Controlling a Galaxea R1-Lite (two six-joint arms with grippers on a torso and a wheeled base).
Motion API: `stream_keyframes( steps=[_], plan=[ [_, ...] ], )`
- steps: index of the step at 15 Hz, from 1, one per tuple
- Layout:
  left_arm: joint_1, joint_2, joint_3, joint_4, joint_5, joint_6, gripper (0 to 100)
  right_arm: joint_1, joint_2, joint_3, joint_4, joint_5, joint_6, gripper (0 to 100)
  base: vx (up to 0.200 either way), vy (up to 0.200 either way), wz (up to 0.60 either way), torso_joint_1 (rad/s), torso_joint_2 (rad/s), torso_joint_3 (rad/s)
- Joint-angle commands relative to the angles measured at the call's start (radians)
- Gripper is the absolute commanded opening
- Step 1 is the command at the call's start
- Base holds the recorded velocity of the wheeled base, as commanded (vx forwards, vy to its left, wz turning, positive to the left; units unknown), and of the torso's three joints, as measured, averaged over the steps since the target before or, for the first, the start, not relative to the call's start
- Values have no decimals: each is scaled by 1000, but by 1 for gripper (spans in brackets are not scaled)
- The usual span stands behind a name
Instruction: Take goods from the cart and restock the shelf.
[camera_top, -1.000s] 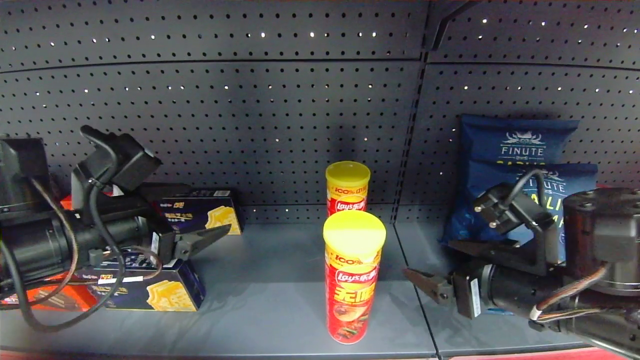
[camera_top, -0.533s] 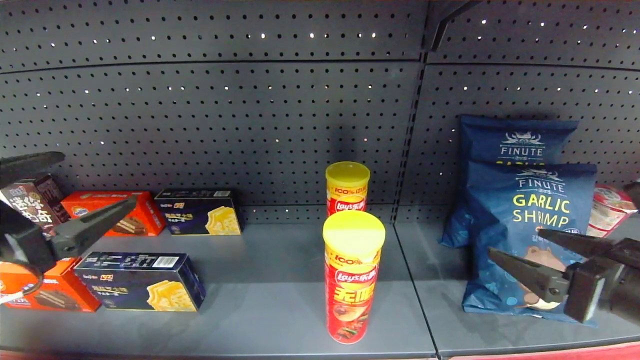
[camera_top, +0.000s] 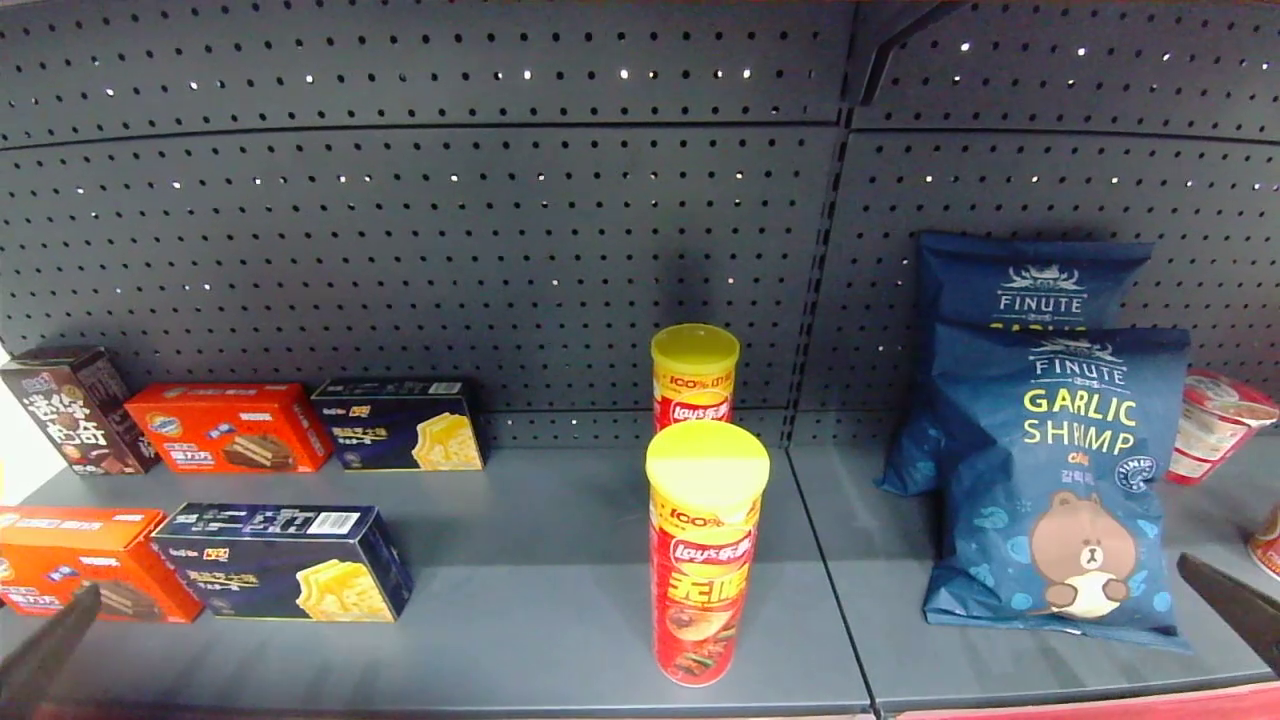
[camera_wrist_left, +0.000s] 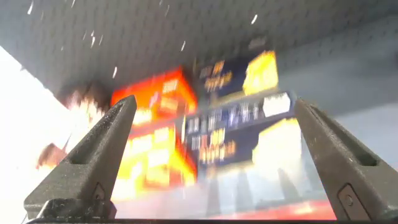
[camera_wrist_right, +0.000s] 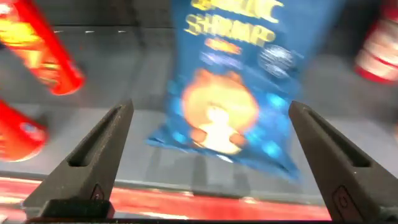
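left pincer (camera_wrist_left: 214, 104) and right pincer (camera_wrist_right: 210, 107) backed off the shelf (camera_top: 540, 570) front edge, both released, empty, probably fetching more stock.

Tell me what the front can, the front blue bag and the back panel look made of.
Front can: probably glossy printed cardboard; straight tube walls, yellow lid likely plastic.
Front blue bag: soft plastic film, slight sheen; creased and puffed.
Back panel: likely painted metal, matte dark grey; rows of punched holes.
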Motion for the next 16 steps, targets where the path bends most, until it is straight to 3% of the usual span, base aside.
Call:
stream_keyframes(
  steps=[1,4,6,10,12,14,16],
  plan=[
    [32,-214,53,126,7,-35,100,-40,-118,78,8,-36,-33,100,0,0,0,0,0,0],
    [27,-383,64,287,5,-66,100,-102,-265,141,93,-112,-70,100,0,0,0,0,0,0],
    [27,-486,96,334,1,-77,100,-224,-414,145,231,-105,-70,100,0,0,0,0,0,0],
    [35,-518,90,343,7,-123,100,-243,-644,141,393,-106,-82,100,0,0,0,0,0,0],
    [62,-579,172,345,18,-124,100,-264,-680,148,394,-103,-117,100,0,0,0,0,0,0],
    [62,-579,258,311,117,-110,100,-278,-689,208,393,-98,-119,100,0,0,0,0,0,0],
    [62,-579,288,264,120,-161,100,-306,-755,234,371,-66,-112,100,0,0,0,0,0,0]
  ],
)
